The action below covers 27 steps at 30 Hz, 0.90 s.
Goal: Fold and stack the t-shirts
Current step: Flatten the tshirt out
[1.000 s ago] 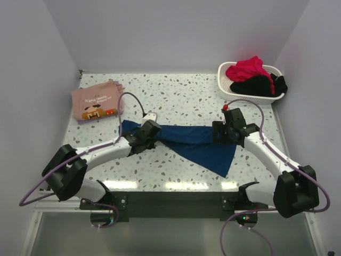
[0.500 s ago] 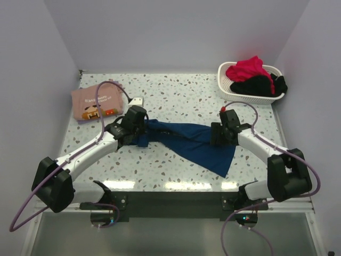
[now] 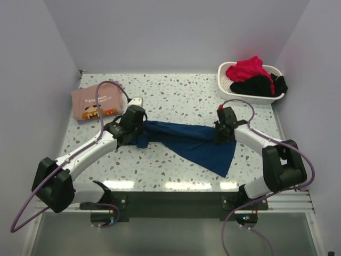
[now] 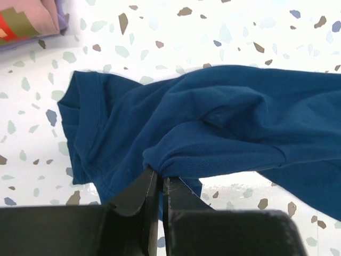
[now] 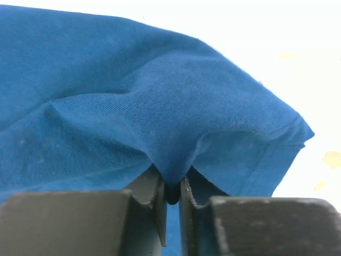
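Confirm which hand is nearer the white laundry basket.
Right. The right hand grips the blue t-shirt on the near side of the basket; the left hand holds the shirt's other end across the table, near the folded pink t-shirt.
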Tool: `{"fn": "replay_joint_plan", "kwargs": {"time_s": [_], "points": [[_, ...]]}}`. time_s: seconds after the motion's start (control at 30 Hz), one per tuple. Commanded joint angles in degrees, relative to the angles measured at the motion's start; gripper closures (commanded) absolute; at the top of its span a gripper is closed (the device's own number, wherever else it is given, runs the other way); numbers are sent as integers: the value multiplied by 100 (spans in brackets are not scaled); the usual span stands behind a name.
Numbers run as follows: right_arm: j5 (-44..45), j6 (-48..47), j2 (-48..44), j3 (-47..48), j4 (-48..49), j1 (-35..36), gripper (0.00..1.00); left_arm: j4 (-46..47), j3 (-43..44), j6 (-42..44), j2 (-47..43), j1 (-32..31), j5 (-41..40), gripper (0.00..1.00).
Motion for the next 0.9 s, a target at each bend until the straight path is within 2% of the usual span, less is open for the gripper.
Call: {"fn": "replay_joint_plan", "kwargs": {"time_s": [0.0, 0.13, 0.33, 0.5, 0.6, 0.7, 0.73, 0.87], "points": [[294, -129, -164, 424, -189, -23, 93, -121, 410, 226, -151, 102, -365, 100], [725, -314, -909, 943, -884, -23, 98, -542, 1050, 332, -160, 129, -744, 100], [1567, -718, -1878, 2085, -1825, -14, 98, -1053, 1964, 735, -230, 137, -1351, 100], [1886, -885, -2203, 3086, -2598, -14, 94, -1255, 2362, 1289, -406, 129, -861, 100], [1815, -868, -2449, 3255, -2696, -14, 89, -1334, 2353, 1369, -625, 129, -613, 100], [1833, -859, -2590, 3186, -2653, -14, 73, -1466, 2239, 1378, -766, 129, -665, 100], [1833, -859, -2608, 3150, -2643, -14, 63, -1510, 2187, 1360, -775, 129, -691, 100], [1894, -806, -2608, 2975, -2591, -5, 45, -1616, 2028, 1316, -784, 129, -718, 100]]}}
